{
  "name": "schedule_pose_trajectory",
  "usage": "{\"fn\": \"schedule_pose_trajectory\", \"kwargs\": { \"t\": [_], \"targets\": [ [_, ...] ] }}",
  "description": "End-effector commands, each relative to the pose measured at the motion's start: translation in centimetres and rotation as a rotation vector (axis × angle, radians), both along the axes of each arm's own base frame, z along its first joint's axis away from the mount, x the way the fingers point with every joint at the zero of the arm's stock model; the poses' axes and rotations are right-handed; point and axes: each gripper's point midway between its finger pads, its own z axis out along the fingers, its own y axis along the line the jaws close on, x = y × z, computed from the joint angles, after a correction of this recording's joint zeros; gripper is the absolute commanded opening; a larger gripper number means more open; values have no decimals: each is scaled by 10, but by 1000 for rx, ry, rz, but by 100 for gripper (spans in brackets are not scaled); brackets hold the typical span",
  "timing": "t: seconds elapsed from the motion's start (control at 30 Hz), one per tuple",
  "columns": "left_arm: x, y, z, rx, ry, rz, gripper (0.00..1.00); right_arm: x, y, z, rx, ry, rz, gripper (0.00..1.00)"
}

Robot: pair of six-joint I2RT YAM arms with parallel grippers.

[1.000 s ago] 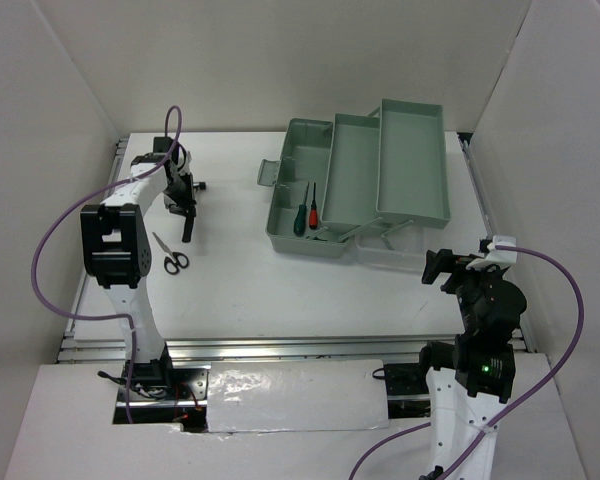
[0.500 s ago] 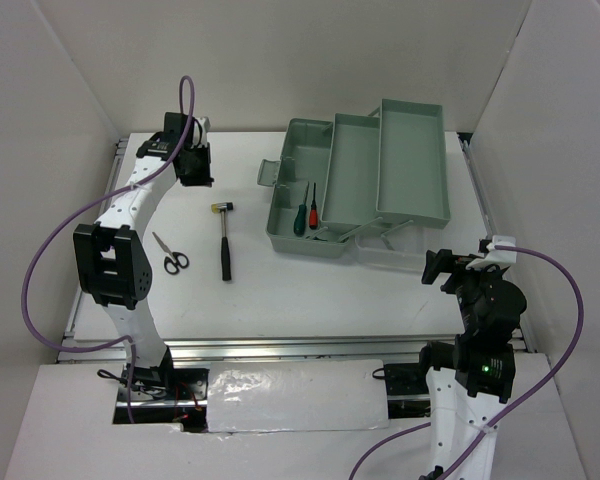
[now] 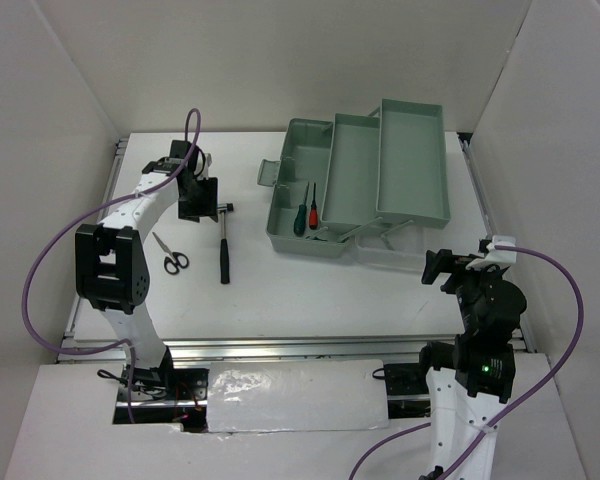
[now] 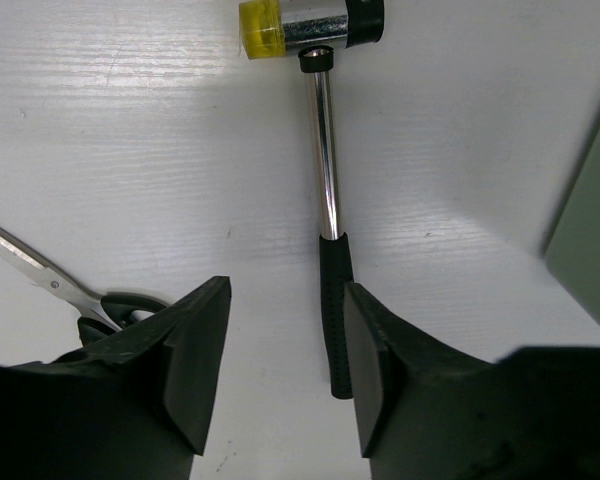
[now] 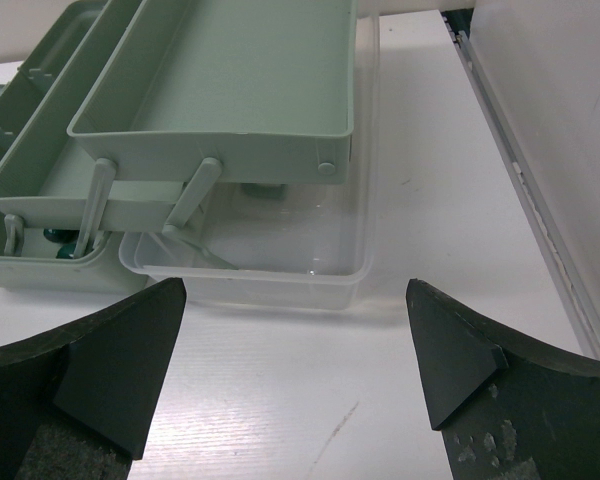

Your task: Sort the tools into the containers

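hammer (image 4: 326,200), yellow-capped chrome head, black grip

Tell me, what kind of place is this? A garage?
More likely a robot lab bench than a garage: a left arm and right arm bolted to a white table, plain white walls boxing it in, with a hammer, scissors and green toolbox laid out.

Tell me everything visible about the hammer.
The hammer has a chrome-looking cylindrical head with a yellow cap on one end and a black cap on the other, a thin shiny shaft and a black grip. It lies flat on the white table, head toward the far side, between the scissors and the toolbox. The open left gripper hangs just left of the hammer's head; contact cannot be judged.
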Motion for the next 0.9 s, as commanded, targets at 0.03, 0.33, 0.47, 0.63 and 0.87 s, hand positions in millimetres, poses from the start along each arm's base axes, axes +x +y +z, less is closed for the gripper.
{"fn": "schedule_pose_trajectory", "kwargs": {
  "t": [0.03, 0.33, 0.47, 0.63, 0.87],
  "targets": [
    [17, -5, -2, -6, -34, 17, 56, 5, -1, 3, -9, -17, 3, 100],
    [44, -39, -53, 15, 33, 18, 47, 4, -4, 2, -13, -13, -10, 100],
    [57, -39, -70, 65, 29, 27, 47, 4, -4, 3, -14, -15, -13, 100],
    [67, -27, -87, 122, 37, 65, 44, 4, -4, 2, -13, -13, -12, 100],
    [74, -20, -95, 147, 36, 79, 44, 4, -4, 2, -13, -15, -10, 100]
  ]
}}
